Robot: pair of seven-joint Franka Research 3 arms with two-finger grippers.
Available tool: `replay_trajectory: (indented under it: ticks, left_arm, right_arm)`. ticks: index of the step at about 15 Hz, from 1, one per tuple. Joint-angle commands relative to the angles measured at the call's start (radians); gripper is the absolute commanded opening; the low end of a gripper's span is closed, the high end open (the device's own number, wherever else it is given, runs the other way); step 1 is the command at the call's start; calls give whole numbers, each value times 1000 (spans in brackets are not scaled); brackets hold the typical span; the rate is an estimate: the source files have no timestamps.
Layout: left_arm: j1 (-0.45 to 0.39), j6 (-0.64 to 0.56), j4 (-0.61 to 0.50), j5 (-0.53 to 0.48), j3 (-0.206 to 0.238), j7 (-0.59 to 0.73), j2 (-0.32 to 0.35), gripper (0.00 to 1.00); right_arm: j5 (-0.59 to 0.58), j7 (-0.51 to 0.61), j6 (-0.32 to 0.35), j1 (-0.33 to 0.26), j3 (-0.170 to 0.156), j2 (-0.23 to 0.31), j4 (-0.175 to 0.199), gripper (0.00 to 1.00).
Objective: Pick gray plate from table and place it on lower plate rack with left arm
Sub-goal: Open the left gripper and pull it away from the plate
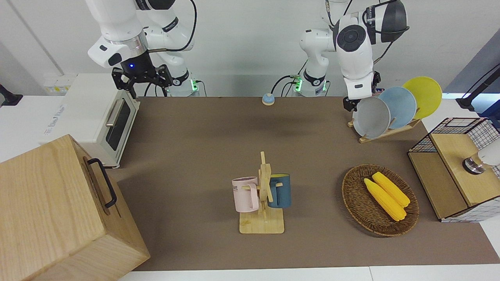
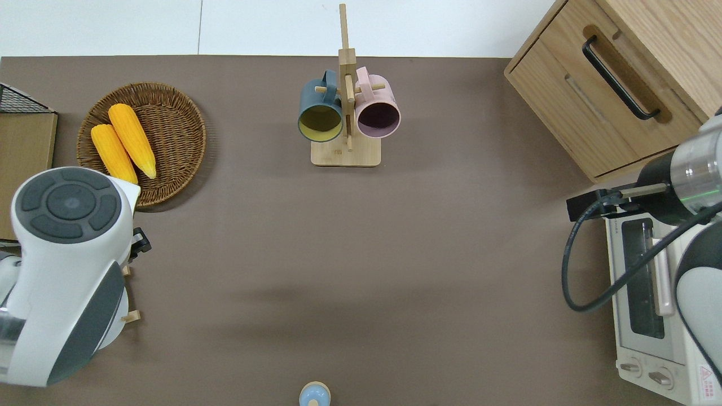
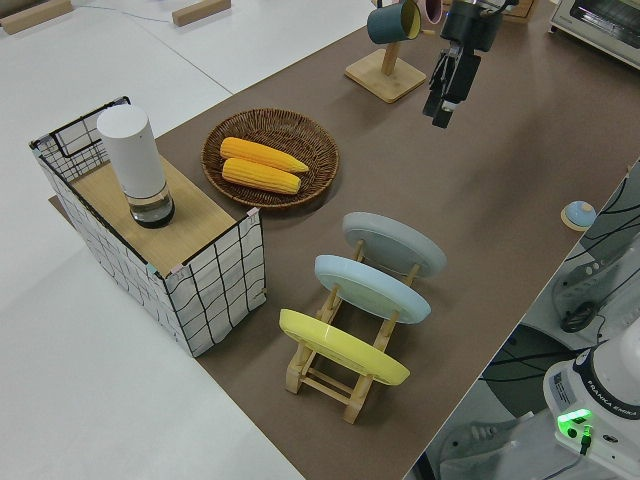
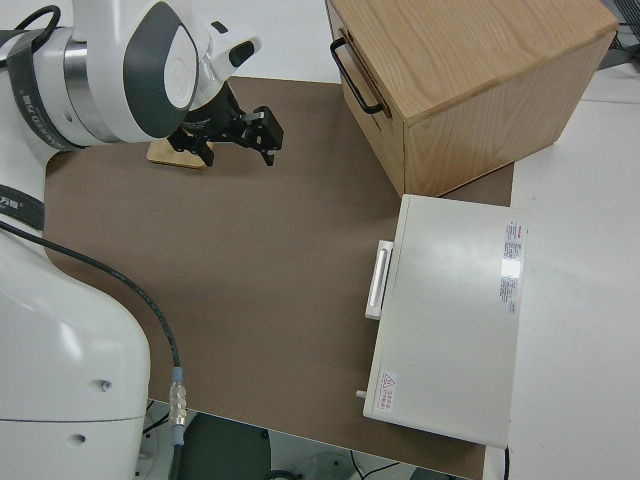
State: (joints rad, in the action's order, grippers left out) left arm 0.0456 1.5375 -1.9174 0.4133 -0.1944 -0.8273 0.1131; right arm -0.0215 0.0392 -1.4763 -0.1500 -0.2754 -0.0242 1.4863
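Already the gray plate [image 1: 371, 117] stands slotted in the lower plate rack [image 1: 384, 134] at upper right of the front view, beside the light blue plate [image 1: 400, 106] and yellow plate [image 1: 424, 95]. Close by, the left tool [image 1: 349, 104] hangs, its fingers impossible to judge; the right arm is parked. Lower down the worktop [image 1: 195, 156], a wicker basket [image 1: 353, 195] holds two corn cobs [image 1: 386, 193].

We see gray plate [image 1: 371, 117] standing on edge, tilted, in lower plate rack [image 1: 384, 133], end slot toward right arm's end of table [image 1: 203, 156]. Round, pale, shallow raised rim. Rack: light wood, slanted rails, pegs; sits at left arm's end, near table edge nearest robots.
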Motion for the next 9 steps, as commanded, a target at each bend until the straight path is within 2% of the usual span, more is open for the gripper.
replay_trajectory:
  ticks: [1,4,7,9]
  left_arm:
    - [2,-14,105,-146,9,124,-27,1000]
    - [2,-49,181,-267,27,206,-23,1000]
    - [-7,-40,247,-326,35,386,-33,1000]
    - [-30,-27,253,-396,68,462,-33,1000]
  right_arm:
    - [-2,13,13,-19,-18,3,-9,983]
    - [-2,13,14,-19,-18,3,-9,983]
    - [-2,13,13,-20,-18,1,-9,983]
    - [-2,13,14,-19,-18,3,-9,983]
